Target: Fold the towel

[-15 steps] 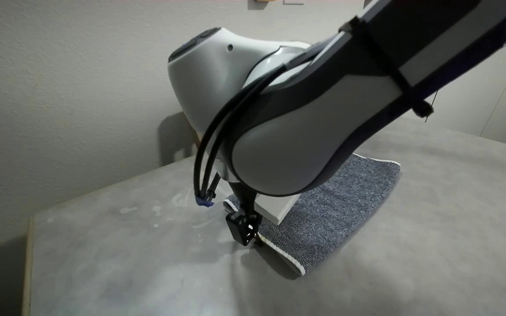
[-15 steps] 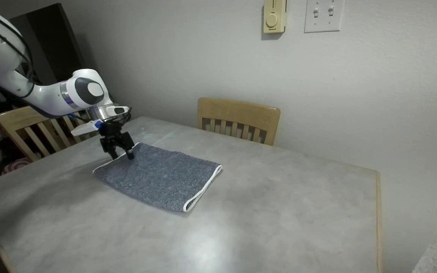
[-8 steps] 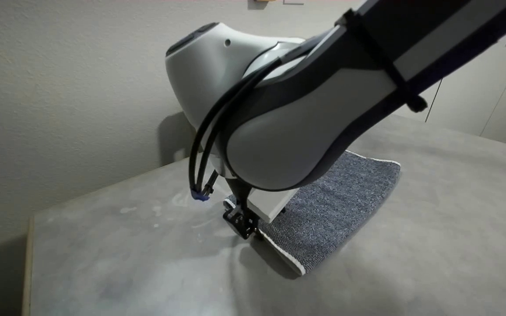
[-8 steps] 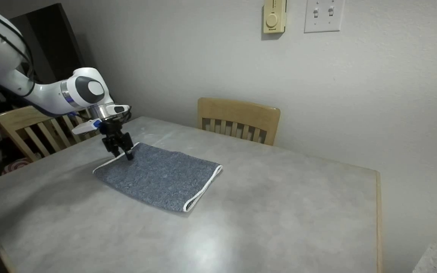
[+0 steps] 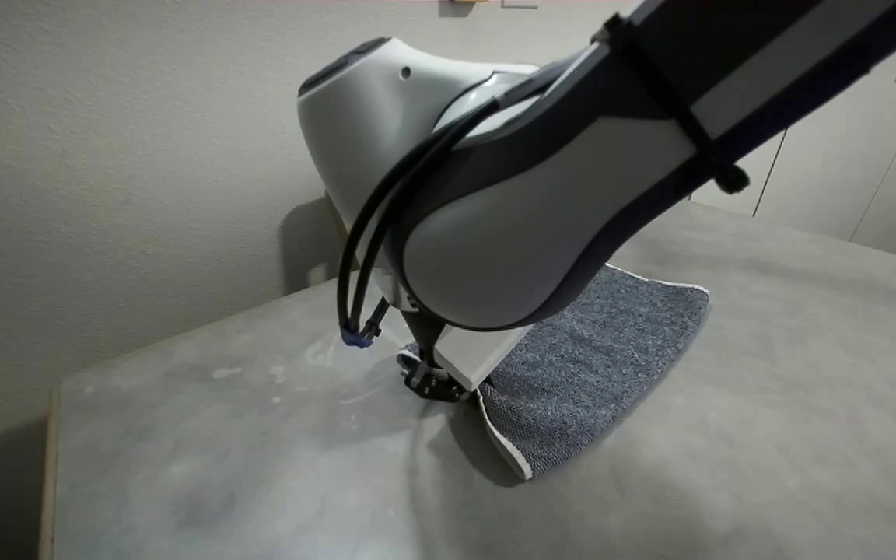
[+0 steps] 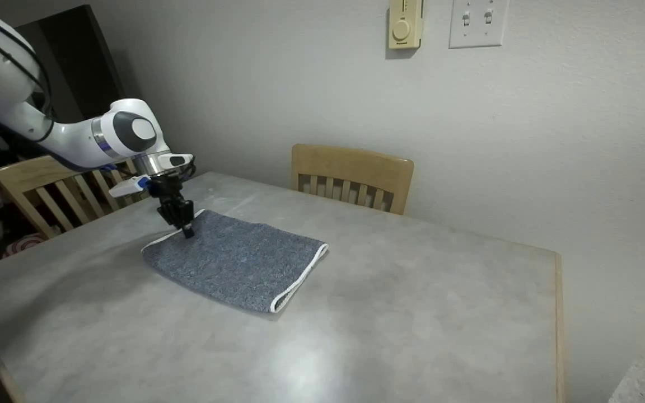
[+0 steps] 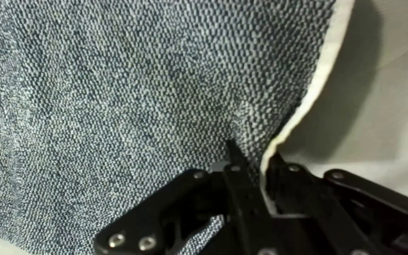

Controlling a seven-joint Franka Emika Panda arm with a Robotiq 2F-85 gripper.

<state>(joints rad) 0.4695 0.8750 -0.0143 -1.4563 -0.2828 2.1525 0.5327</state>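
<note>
In the wrist view we see the jaws close together, the gripper (image 7: 254,152) pinching one white-trimmed edge of the towel (image 7: 136,106) between them. Near that grip, the edge is raised off the table (image 6: 412,313). We see the rest of the towel lying on the table, doubled over, two layers of trim showing at the opposite end. Farther out, in an exterior view, we have a wooden chair (image 6: 352,160) by the wall (image 6: 524,140), which carries a thermostat (image 6: 405,25) and a double light switch (image 6: 478,23).
</note>
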